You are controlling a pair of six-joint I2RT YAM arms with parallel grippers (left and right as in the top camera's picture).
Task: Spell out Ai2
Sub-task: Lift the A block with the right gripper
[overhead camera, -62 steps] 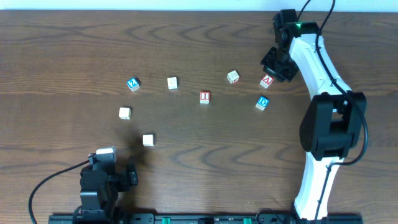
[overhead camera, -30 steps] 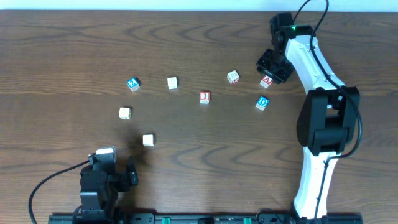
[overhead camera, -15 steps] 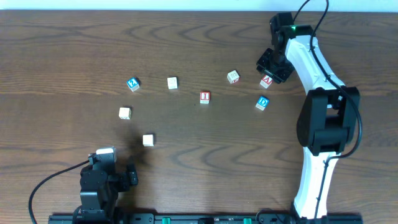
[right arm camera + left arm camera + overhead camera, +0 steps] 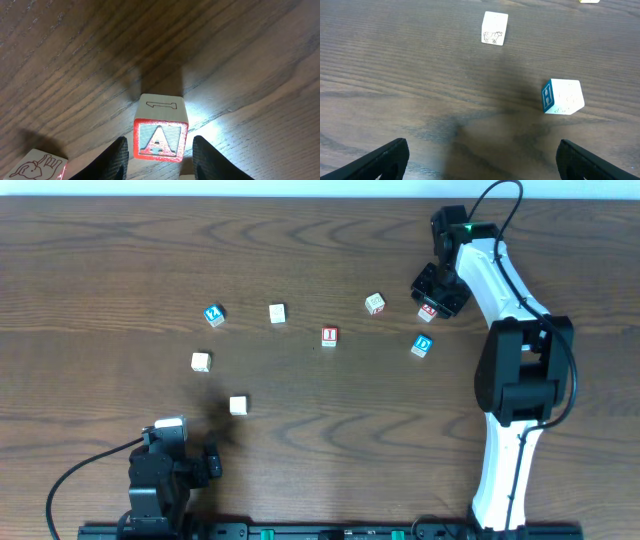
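The red "A" cube lies on the table at the far right, and in the right wrist view it sits between my fingers. My right gripper is open and straddles this cube, with a small gap on each side. The red "I" cube lies mid-table. The blue "2" cube lies at the left. My left gripper is open and empty near the front left edge.
A blue "D" cube lies just in front of the "A" cube. A pale cube lies close to its left. Other pale cubes lie at the left; two show in the left wrist view.
My right gripper has shifted slightly left and down and now sits around the "A" cube. The cubes and the left arm have not moved.
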